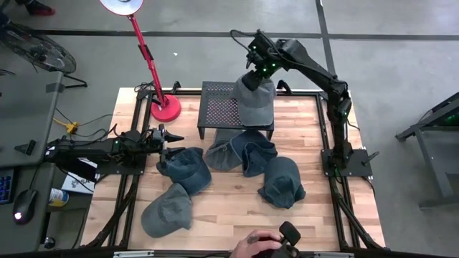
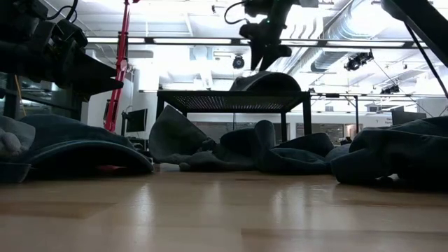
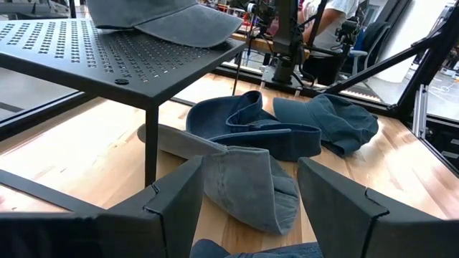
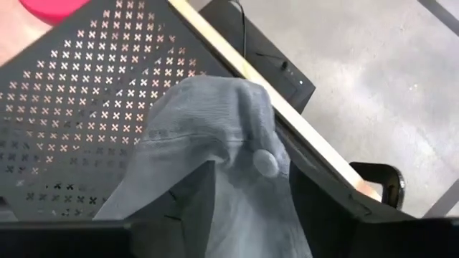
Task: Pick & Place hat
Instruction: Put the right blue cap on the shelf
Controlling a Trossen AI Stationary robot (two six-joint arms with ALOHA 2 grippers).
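A soft grey fabric cap (image 1: 256,102) lies on the perforated black metal stand (image 1: 220,107) near the table's far edge, brim toward the near edge, the right gripper (image 1: 257,72) spread around its crown.

text: none legible | labels: none | brands: none | numbers: none

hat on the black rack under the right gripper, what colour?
Grey, lighter than the blue ones on the table. The hat shows best in the right wrist view, on the perforated rack.
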